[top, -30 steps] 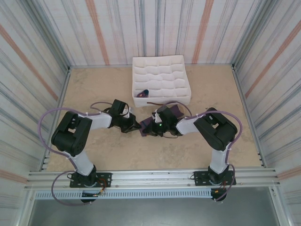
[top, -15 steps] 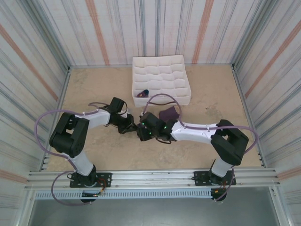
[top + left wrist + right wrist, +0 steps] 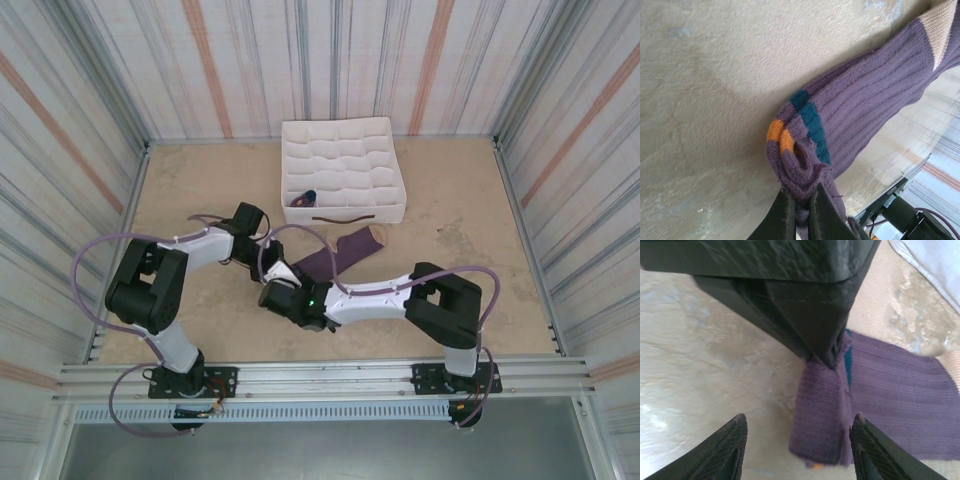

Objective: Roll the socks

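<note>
Walls: corrugated striped panels (image 3: 90, 120) close the left, far and right sides (the near side is the arms' mounting rail (image 3: 320, 375)).
Table: one beige top (image 3: 480, 260). It is bare at the right, the far left and along the front, and crowded in the middle by both arms.
Box: one white fabric grid box (image 3: 370, 212) stands centred against the far wall. A small dark bundle (image 3: 307, 198) sits in its near-left compartment.
Arms: two. The left arm (image 3: 150, 285) reaches forward and to the right, and the right arm (image 3: 440, 300) folds low across to the left. Their wrists meet just left of centre.
Socks: purple ribbed socks (image 3: 860, 105) lie on the table near the box's front, running diagonally. Two orange bands and two teal patches show side by side at the curled end; the other end is tan.
Left gripper (image 3: 801, 202): pinched tight on the socks' curled end.
Right gripper (image 3: 799, 437): fingers spread apart, holding nothing, low over the table just beside the other gripper.
</note>
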